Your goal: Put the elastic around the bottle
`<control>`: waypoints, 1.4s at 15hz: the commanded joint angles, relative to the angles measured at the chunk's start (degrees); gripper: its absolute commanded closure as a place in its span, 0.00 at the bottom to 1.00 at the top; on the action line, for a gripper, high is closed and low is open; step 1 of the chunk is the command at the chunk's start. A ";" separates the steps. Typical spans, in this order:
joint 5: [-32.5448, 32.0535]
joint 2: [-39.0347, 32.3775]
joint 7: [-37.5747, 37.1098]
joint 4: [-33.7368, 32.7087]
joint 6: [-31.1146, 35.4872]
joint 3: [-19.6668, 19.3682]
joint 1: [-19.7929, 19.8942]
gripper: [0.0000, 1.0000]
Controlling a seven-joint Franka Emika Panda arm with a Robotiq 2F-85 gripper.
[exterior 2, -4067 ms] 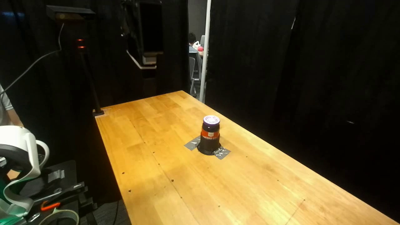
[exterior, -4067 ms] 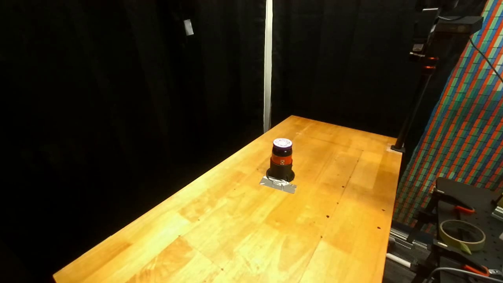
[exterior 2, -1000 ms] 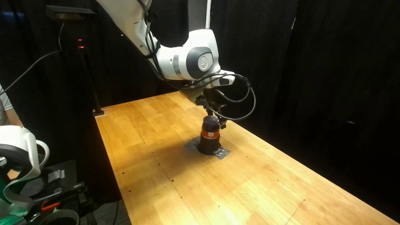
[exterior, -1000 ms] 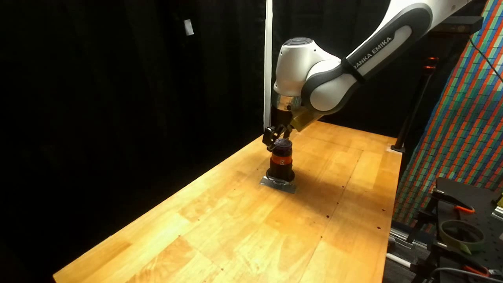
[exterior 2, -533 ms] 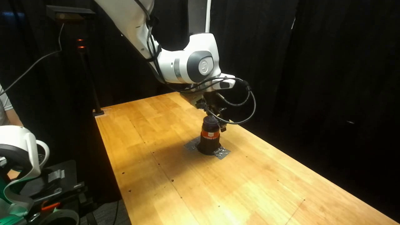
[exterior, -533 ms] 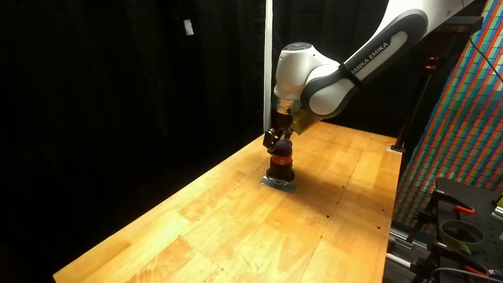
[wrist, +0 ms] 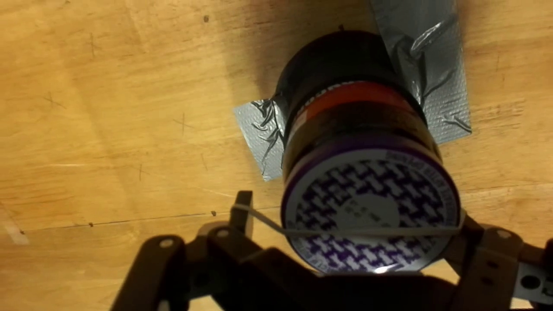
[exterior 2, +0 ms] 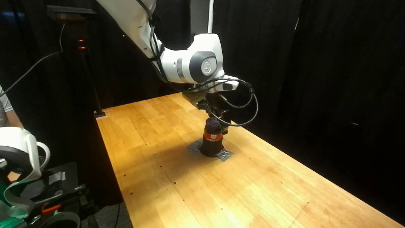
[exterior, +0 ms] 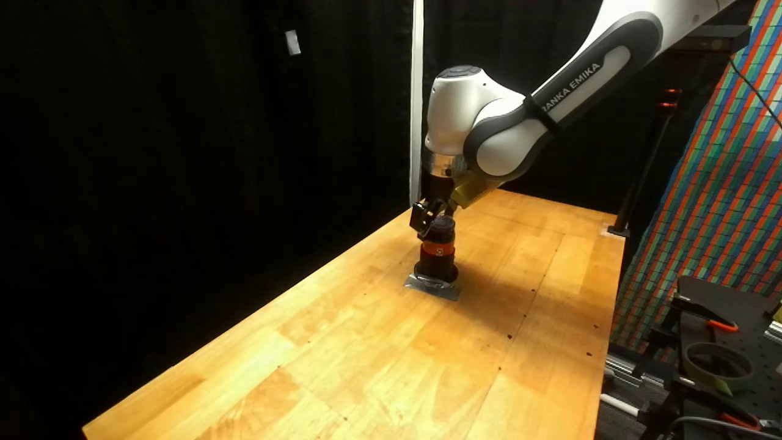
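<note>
The bottle (exterior: 438,249) stands in a black holder (exterior: 435,267) on the wooden table. It is dark with an orange-red band and shows also in an exterior view (exterior 2: 213,136). The wrist view shows its white and purple lid (wrist: 367,190). My gripper (wrist: 354,222) is open, its fingers on either side of the lid. It is low at the bottle's top in both exterior views (exterior: 435,223) (exterior 2: 219,122). The elastic (wrist: 367,233), a thin pale band, loops on the left fingertip and runs across the lid's top to the right finger. Its far strand is hidden.
Silver tape (exterior: 432,287) fixes the holder to the table (exterior: 366,360); strips also show in the wrist view (wrist: 436,73). A black pole (exterior: 641,165) stands at the table's edge. A cable loop (exterior 2: 253,107) hangs beside the gripper. A tape roll (exterior: 719,365) lies on a side bench.
About four seconds ago no arm was in view. Over the last second the gripper has come down slightly onto the bottle's top and shifted a little sideways. The bottle's top seems to shift very slightly.
</note>
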State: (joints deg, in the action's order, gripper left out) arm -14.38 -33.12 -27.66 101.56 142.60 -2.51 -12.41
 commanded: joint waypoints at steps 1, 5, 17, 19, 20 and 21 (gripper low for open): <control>0.22 -1.68 -0.23 -1.42 0.11 -2.11 -0.94 0.00; 0.07 -2.25 -1.56 -1.23 3.10 -2.84 -1.28 0.00; 6.08 2.28 4.27 3.12 -2.71 -0.12 0.61 0.00; 7.62 3.98 6.20 4.99 -4.00 0.87 1.09 0.00; 8.00 4.72 6.69 5.72 -4.73 1.06 1.12 0.00; 8.13 5.81 7.29 7.09 -4.88 1.28 1.14 0.00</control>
State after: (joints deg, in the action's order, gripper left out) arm -7.81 -32.31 -23.75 102.90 140.22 -2.49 -12.36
